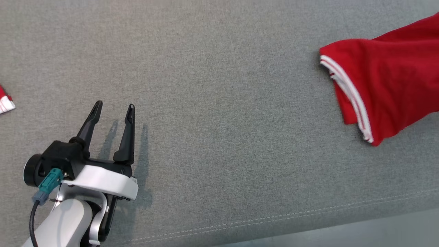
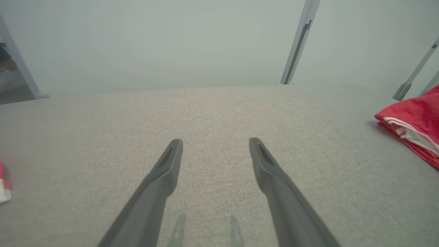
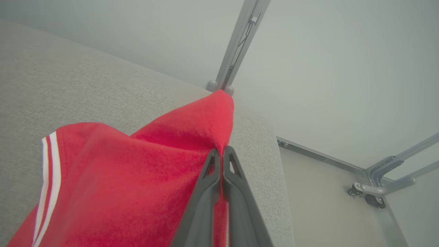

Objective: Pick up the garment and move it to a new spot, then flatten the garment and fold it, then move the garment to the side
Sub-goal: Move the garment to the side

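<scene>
Grey fabric-covered counter [image 1: 219, 103], seen from the head camera, with a stitched seam [image 1: 274, 216] running along its near edge. A red garment [image 1: 387, 75] lies at the far right of the counter with its white-striped hem [image 1: 356, 103] turned toward the middle. Part of it runs out of the head view on the right.

The right gripper [image 3: 223, 150], seen in its own wrist view, is closed on a raised fold of the garment. The cloth is pinched between the two dark fingers and drawn up into a peak, while the rest drapes down onto the counter.

The left gripper [image 1: 115, 104] hovers at the near left, jaws spread wide and holding nothing. It is well apart from the garment, with open grey counter between them.

A small red-and-white scrap [image 1: 5, 101] shows at the left edge of the counter; whether it belongs to the same garment cannot be told.

Beyond the right corner of the counter stand a grey metal post [image 3: 240, 44] and a frame rail with a caster [image 3: 372, 199], on a pale floor [image 3: 325, 206].
</scene>
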{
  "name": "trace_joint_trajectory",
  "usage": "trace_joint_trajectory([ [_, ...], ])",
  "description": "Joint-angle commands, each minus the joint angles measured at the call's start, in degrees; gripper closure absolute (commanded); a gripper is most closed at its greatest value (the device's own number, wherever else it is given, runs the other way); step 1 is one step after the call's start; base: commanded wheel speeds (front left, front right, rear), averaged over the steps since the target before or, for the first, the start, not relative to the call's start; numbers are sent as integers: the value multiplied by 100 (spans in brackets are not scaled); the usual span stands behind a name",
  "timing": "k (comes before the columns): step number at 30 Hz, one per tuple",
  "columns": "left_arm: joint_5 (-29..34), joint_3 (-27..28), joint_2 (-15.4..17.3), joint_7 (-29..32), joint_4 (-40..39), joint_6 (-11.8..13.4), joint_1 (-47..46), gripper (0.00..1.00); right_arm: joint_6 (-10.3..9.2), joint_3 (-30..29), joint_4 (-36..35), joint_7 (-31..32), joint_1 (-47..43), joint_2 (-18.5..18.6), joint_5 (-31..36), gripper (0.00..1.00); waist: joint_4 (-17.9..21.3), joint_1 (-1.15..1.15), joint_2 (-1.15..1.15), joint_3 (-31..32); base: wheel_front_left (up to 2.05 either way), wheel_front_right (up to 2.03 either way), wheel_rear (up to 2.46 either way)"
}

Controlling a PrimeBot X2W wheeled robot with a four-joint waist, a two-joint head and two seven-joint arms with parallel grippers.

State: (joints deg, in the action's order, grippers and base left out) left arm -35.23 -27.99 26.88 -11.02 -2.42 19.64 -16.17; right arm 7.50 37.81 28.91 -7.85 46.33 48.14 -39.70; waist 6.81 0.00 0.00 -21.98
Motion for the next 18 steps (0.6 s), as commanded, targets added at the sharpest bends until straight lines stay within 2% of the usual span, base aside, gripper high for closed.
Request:
trace_joint_trajectory([
  [1, 81, 183, 219, 37, -193, -68, -321, 0, -1, -134, 243, -146, 48, 220, 89, 100, 91, 0, 0, -296, 0, 0, 0],
  [7, 238, 104, 354, 231, -372, -148, -711, 0, -1, -509, 1547, -345, 447, -14, 381, 100, 87, 0, 0, -877, 0, 0, 0],
  [8, 264, 90, 363, 249, -391, -165, -780, 0, -1, -581, 1766, -372, 512, -75, 428, 90, 70, 0, 0, -964, 0, 0, 0],
  [9, 288, 65, 365, 272, -402, -185, -847, 0, -1, -680, 2013, -399, 578, -142, 465, 61, 47, 0, 0, -1041, 0, 0, 0],
  [10, 311, 40, 356, 286, -408, -201, -912, 0, -1, -769, 2284, -400, 634, -208, 520, 0, 20, 0, 0, -1106, 0, 0, 0],
  [14, 359, -23, 316, 277, -391, -260, -1080, 0, -1, -1091, 3121, -550, 861, -525, 848, 0, -50, 0, 0, -1238, 0, 0, 0],
  [18, 343, -11, 319, 236, -324, -261, -1073, 0, -1, -1297, 3465, -678, 907, -878, 1085, 0, -49, 0, 0, -1206, 0, 0, 0],
])
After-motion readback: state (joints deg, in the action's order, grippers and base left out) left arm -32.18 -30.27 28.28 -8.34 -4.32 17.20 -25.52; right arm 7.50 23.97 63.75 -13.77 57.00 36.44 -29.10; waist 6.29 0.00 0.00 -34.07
